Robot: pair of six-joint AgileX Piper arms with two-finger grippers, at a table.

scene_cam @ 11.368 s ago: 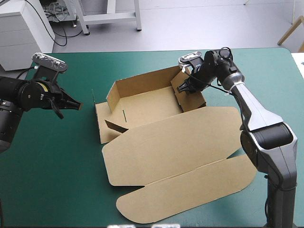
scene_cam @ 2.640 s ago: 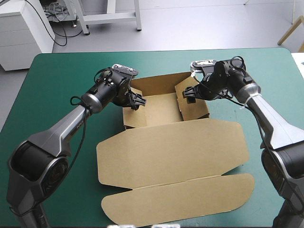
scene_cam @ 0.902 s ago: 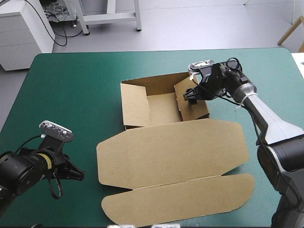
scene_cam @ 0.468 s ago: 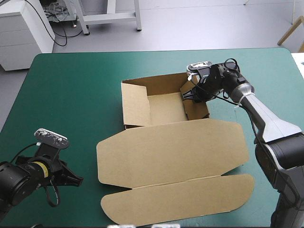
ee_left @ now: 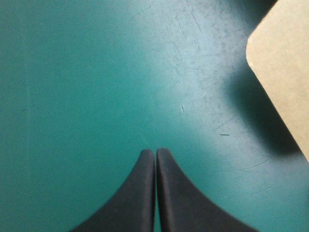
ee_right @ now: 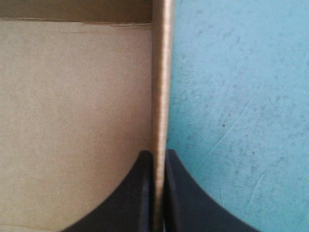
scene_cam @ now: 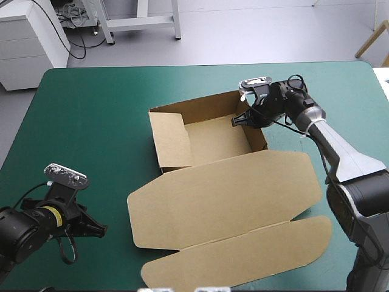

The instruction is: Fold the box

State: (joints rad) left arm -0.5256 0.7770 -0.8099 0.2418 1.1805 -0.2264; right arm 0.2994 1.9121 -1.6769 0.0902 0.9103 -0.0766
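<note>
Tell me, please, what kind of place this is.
Probably a robotics lab bench: a table with a teal-green cover, a half-folded brown box on it, the right end effector shut on its wall, the left end effector shut above the cover.

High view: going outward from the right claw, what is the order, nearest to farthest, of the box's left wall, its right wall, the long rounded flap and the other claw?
1. The right wall: pinched in the right claw itself.
2. The left wall: across the tray.
3. The long rounded flap: flat by the table's near edge.
4. The left claw: shut, near the table's near left corner.
</note>
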